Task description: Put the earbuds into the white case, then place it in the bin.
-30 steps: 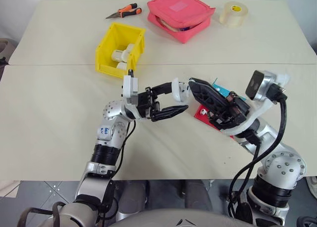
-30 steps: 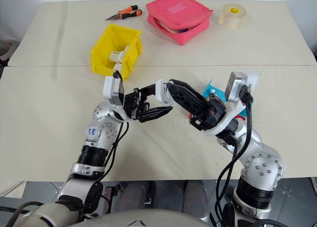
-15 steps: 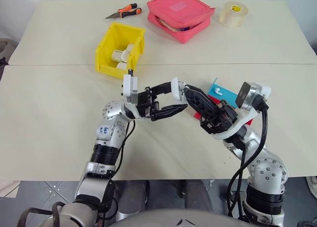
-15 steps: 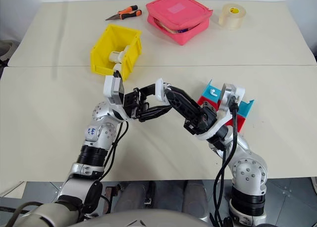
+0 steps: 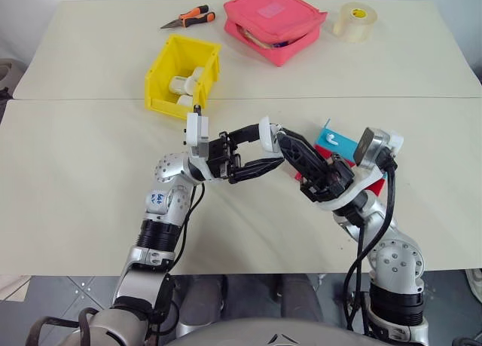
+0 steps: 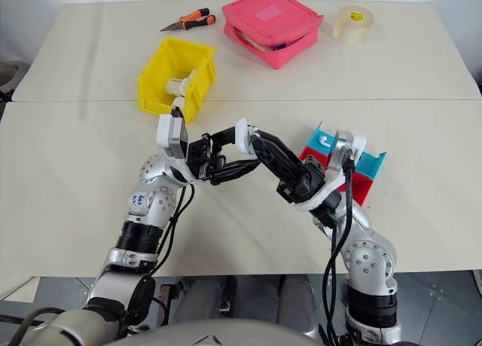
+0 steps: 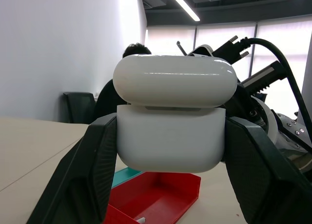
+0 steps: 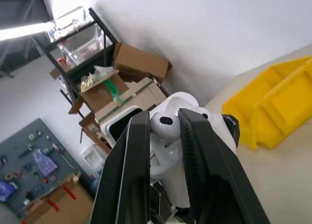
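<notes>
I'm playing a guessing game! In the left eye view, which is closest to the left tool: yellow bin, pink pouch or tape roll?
1. Bright yellow plastic bin, just beyond the left tool.
2. Pink zipped fabric pouch, far edge, middle.
3. Pale tape roll, far right corner.

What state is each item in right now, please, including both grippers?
white case: gripped, lid wide open.
left gripper: shut on the case.
earbud: pinched at the case.
right gripper: shut on the earbud.
yellow bin: upright, white items inside.
pink pouch: partly unzipped.
red and blue tray: two earbuds inside.
</notes>
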`<action>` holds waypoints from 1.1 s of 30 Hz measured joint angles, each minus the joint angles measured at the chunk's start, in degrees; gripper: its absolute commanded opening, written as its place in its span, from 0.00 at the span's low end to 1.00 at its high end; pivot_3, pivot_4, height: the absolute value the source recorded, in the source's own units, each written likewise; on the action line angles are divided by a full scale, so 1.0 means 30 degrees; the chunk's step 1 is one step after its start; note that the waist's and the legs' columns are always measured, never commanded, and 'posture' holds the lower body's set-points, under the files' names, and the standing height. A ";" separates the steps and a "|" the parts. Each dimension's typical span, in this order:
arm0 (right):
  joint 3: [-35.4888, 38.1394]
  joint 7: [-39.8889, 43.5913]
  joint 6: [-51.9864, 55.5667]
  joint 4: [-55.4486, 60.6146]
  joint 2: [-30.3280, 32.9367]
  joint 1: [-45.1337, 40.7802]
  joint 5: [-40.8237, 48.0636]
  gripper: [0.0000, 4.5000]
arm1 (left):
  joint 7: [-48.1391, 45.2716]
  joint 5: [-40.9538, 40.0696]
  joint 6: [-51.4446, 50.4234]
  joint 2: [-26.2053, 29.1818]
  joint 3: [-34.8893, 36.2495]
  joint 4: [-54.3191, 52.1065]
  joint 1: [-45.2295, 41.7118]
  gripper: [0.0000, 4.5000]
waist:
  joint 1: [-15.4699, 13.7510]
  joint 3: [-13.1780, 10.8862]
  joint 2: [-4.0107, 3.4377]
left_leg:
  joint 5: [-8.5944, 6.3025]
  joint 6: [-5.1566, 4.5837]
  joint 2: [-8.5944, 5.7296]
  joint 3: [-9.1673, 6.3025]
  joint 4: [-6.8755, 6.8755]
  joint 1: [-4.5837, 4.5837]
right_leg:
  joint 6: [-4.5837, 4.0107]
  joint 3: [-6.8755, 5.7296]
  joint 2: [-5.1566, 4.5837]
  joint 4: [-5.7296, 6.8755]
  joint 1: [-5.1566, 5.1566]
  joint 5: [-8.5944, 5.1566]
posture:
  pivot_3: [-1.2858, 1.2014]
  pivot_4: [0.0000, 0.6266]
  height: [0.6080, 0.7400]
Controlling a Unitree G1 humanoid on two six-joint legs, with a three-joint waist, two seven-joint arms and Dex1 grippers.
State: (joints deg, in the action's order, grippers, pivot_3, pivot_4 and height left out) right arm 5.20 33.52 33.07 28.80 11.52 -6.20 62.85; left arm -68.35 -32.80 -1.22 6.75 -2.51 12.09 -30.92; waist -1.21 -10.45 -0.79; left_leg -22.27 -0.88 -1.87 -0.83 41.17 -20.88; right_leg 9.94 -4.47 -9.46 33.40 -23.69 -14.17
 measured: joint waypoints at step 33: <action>-0.3631 0.4307 0.1108 -0.0366 0.8965 -0.5982 -0.6671 0.00 | -0.0125 0.6528 0.2940 0.5422 -0.2340 -0.0112 -0.0339 0.62 | -0.0030 -0.0002 0.0004 | -0.0009 -0.0015 0.0000 -0.0002 -0.0006 -0.0022 | -0.0004 0.0000 -0.0001 -0.0025 -0.0005 -0.0002 | 0.52 0.24 1.00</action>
State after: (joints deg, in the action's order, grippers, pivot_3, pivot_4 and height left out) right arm -5.70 46.44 36.39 27.71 38.41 -24.15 42.84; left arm -68.72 -13.22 7.60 23.01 -9.53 11.75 -31.94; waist -1.30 -10.46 -0.77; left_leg -22.30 -0.93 -1.87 -0.84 41.16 -20.94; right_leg 9.93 -4.47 -9.47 33.33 -23.71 -14.18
